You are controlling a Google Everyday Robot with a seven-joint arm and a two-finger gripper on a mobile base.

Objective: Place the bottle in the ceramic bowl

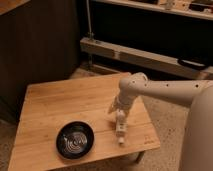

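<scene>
1. Near left: ceramic bowl [75, 140] sits on wooden table [55, 105].
2. Right of bowl, apart: bottle [120, 131] lies flat on table, cap end nearest.
3. Just beyond: gripper [118, 111] at bottle's far end; open/closed can't tell.

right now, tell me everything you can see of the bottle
The bottle is small, slim and white, plastic by its look, with faint marks on its body. It lies on its side on the wooden table, near the front right corner, its narrow end pointing toward the front edge. It sits to the right of the black ceramic bowl, apart from it. The gripper is down at the bottle's far end; whether it grips it cannot be told.
</scene>
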